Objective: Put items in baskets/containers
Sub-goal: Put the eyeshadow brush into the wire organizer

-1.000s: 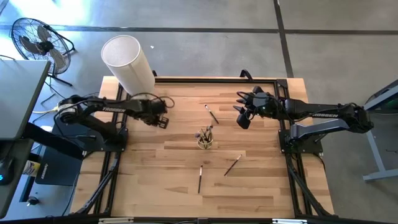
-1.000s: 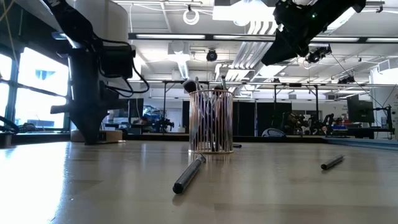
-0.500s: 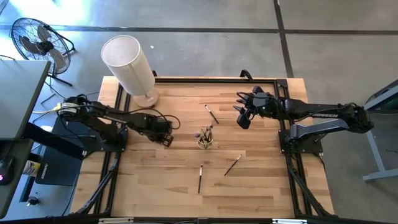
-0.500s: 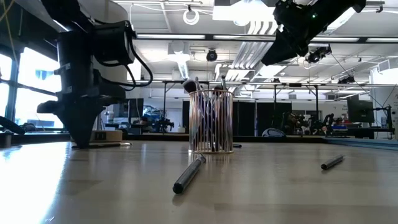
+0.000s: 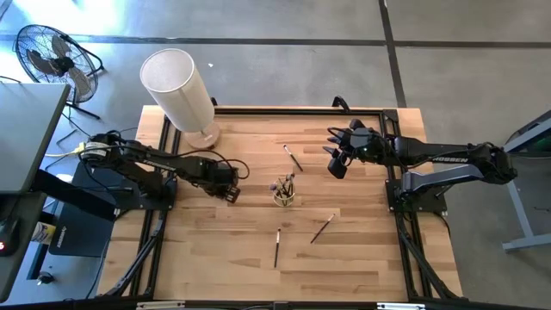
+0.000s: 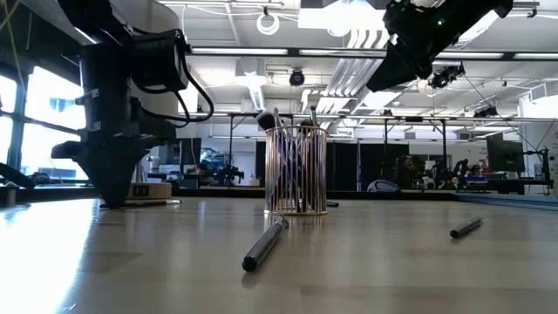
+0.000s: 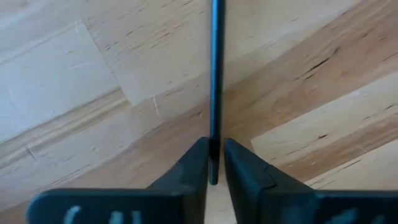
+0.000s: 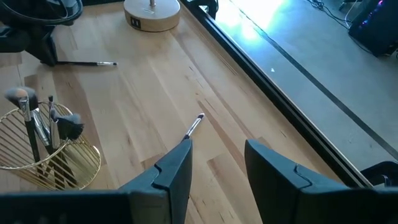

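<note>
Left of the cup: I see my left gripper [image 5: 231, 193] low on the bench [image 5: 362, 258], fingers [image 7: 194, 165] close on either side of a brush [image 7: 215, 74] lying flat — gripped or just released, I cannot tell.
Cup [image 5: 284, 196]: mid-bench, several brushes standing in it.
Loose brushes [image 5: 277, 248]: three more on the bench.
Right gripper [image 5: 337, 160]: raised right of the cup — fingers apart, empty.

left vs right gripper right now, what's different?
Height: the left gripper is down at the table; the right gripper hangs well above it.
Load: the left gripper sits over a brush lying flat; the right gripper is open and empty.
Shared: both are dark and sit on opposite sides of the wire cup.
</note>
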Motion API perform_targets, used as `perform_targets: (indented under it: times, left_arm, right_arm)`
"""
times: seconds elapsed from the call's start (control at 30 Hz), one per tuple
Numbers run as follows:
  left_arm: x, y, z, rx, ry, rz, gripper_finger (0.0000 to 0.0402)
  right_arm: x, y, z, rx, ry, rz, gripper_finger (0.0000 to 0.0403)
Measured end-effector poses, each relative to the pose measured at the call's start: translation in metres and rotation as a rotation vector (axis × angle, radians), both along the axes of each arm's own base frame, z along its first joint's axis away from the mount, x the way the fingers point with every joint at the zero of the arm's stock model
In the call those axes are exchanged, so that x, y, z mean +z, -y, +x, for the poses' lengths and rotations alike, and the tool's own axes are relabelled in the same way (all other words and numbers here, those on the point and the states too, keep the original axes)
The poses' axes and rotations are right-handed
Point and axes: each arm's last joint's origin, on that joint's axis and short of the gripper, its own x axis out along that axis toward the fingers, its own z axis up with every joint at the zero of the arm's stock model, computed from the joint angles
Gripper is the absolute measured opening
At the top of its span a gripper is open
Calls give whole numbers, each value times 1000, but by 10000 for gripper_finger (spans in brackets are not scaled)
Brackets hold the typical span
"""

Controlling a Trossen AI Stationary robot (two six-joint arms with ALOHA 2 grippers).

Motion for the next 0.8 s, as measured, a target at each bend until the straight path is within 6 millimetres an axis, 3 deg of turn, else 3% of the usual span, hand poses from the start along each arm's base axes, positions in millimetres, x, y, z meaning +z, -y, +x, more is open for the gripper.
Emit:
perform_targets:
  times: [0.27, 0.47, 0.63, 0.8]
  left_arm:
    - [12, -8, 9, -54, 26, 67, 115]
    - [29, -30, 15, -10, 12, 189, 119]
    - [29, -54, 10, 77, -2, 191, 119]
    - [31, -72, 11, 46, 53, 197, 120]
  right_arm:
    - [0, 0, 0, 13, -12, -18, 142]
    - [0, 0, 0, 8, -13, -22, 142]
    - [0, 0, 0, 2, -9, -17, 142]
    - [0, 0, 0, 1, -8, -15, 142]
